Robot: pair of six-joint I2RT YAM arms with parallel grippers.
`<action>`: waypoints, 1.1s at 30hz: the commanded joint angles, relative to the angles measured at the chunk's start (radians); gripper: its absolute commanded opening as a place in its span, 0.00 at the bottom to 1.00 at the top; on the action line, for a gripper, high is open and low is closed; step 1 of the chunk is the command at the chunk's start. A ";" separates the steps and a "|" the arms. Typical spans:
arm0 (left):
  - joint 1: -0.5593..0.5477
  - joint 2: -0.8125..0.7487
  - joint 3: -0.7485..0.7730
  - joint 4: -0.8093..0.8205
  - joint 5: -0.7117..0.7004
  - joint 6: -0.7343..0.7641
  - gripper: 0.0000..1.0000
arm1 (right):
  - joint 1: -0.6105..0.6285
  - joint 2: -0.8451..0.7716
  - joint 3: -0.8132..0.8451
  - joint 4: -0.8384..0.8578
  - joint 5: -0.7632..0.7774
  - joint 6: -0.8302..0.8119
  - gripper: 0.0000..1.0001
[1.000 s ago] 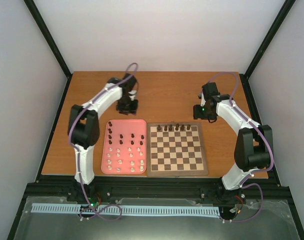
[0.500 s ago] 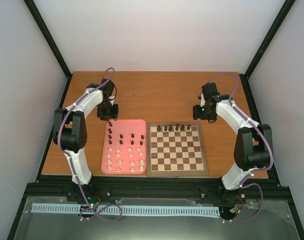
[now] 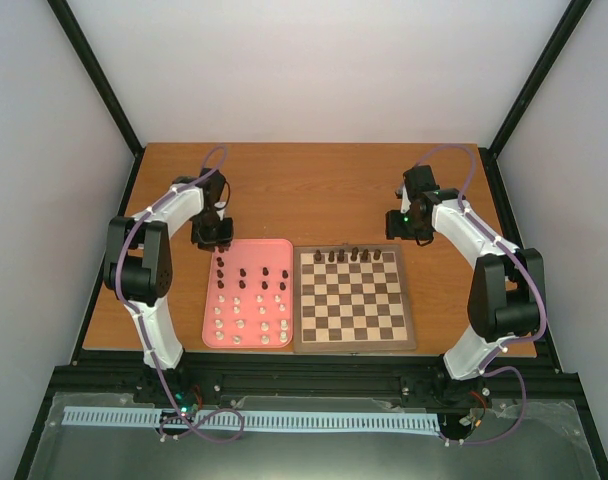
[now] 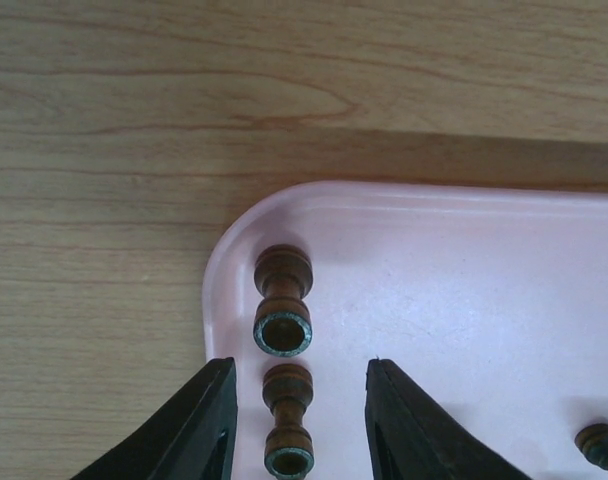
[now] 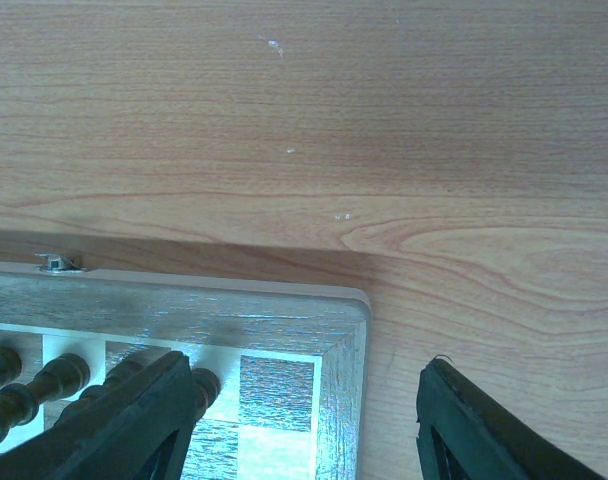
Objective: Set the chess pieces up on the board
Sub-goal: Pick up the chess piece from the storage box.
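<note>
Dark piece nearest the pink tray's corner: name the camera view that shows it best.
Left wrist view: the dark piece sits close up in the pink tray's corner, its ringed shape clear. The top external view shows it only as a tiny dark speck. The right wrist view misses it, showing the board's corner.

Arms reach forward, left hand [image 3: 211, 237] slightly parted, right hand [image 3: 402, 231] partly open.
</note>
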 commanded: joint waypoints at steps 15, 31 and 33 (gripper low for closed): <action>0.009 0.063 0.035 0.062 -0.031 0.008 0.32 | -0.009 -0.003 0.011 -0.010 0.011 -0.011 0.60; 0.009 0.034 0.071 -0.009 -0.024 0.015 0.04 | -0.009 0.006 0.009 -0.006 0.000 -0.009 0.60; -0.007 0.001 0.085 -0.037 0.000 0.010 0.03 | -0.009 0.007 0.010 -0.004 0.000 -0.009 0.60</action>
